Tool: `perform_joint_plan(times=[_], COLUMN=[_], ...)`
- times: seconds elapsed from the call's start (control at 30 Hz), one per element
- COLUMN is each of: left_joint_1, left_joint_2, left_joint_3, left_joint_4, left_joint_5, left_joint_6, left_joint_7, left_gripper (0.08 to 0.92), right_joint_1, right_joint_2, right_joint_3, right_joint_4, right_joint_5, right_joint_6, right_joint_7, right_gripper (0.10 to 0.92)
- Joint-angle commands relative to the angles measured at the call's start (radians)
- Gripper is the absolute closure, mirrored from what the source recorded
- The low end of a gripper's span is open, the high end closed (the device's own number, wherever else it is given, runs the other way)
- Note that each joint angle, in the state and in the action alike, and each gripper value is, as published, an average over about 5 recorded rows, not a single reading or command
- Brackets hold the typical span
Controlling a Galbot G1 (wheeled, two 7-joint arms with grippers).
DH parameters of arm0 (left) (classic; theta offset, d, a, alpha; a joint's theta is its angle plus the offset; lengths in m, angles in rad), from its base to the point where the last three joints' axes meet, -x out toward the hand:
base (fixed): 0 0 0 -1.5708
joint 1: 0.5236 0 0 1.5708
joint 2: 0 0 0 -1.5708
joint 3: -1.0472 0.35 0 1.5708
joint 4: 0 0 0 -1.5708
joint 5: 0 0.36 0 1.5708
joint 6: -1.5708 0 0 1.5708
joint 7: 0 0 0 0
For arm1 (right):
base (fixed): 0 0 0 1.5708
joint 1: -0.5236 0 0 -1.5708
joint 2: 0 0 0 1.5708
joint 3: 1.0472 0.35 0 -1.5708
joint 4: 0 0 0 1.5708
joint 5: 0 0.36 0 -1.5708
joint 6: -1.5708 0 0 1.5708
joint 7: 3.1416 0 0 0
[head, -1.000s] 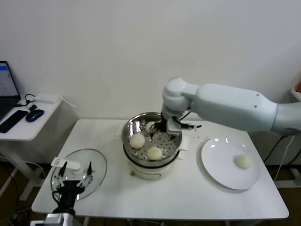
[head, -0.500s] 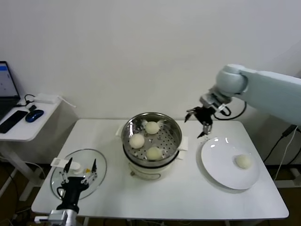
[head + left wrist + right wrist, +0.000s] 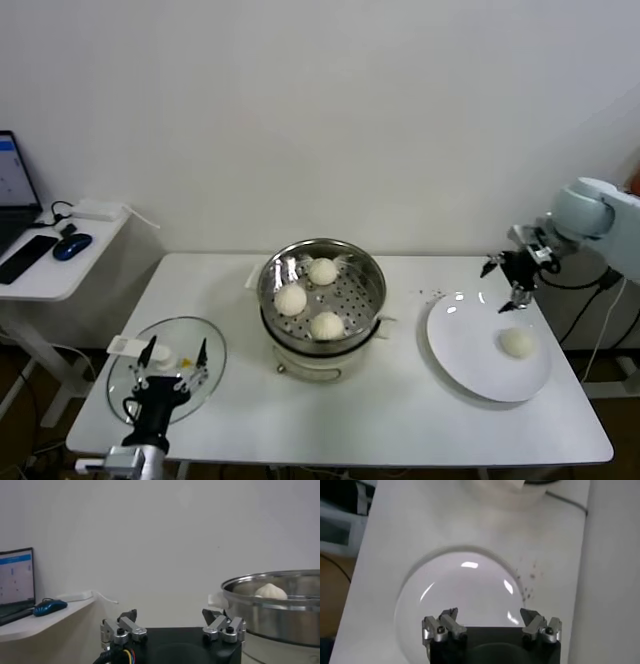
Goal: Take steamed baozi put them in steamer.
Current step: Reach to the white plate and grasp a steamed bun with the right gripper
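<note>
Steam basket first: the steamer (image 3: 322, 290) is sitting in the middle of the white table (image 3: 340, 420) on its white cooker base, and three steamed baozi are lying on its perforated floor. One bun (image 3: 322, 271) is resting toward the back wall, another (image 3: 291, 299) toward the robot's left side, and a third (image 3: 327, 325) near the front rim. None of the three is touching another. From the left wrist view the top of one bun (image 3: 270, 591) is peeking over the shiny rim of the basket (image 3: 280, 610).

To the robot's right, a flat white plate (image 3: 470, 360) is holding the fourth bun (image 3: 517, 342), which is lying alone toward the plate's right half.

The right gripper (image 3: 507, 280) is hanging above the far edge of that plate with its fingers spread apart and nothing between them; the right wrist view is showing the plate (image 3: 445, 595) just below its open fingers (image 3: 440, 627).

The left gripper (image 3: 165, 372) is idling at the front left, over a round glass lid (image 3: 205, 345) lying flat on the table, its fingers (image 3: 122, 630) parted and empty.
</note>
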Motion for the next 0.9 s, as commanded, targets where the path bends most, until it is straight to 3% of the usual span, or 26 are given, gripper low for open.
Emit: perform_joint_plan(times=[0.03, 0.23, 0.9], left_joint_1=[0.009, 0.015, 0.013], left_joint_2=[-0.005, -0.01, -0.013], left_joint_3=[0.002, -0.001, -0.009], left_joint_4=[0.001, 0.002, 0.015], left_joint_5=[0.003, 0.008, 0.012], left_joint_6=[-0.003, -0.005, 0.001], left_joint_7=[0.002, 0.001, 0.0], left_gripper=[0.177, 0.177, 0.177], right_joint_1=[-0.367, -0.442, -0.497], right_joint_2=[-0.036, 0.03, 0.141], right_joint_3=[0.306, 0.398, 0.473], right_joint_4=[-0.125, -0.219, -0.357], right_joint_5=[-0.305, -0.377, -0.402], right_joint_6=[0.067, 0.086, 0.081], right_joint_7=[-0.019, -0.008, 0.03], right_gripper=[0.203, 0.203, 0.203])
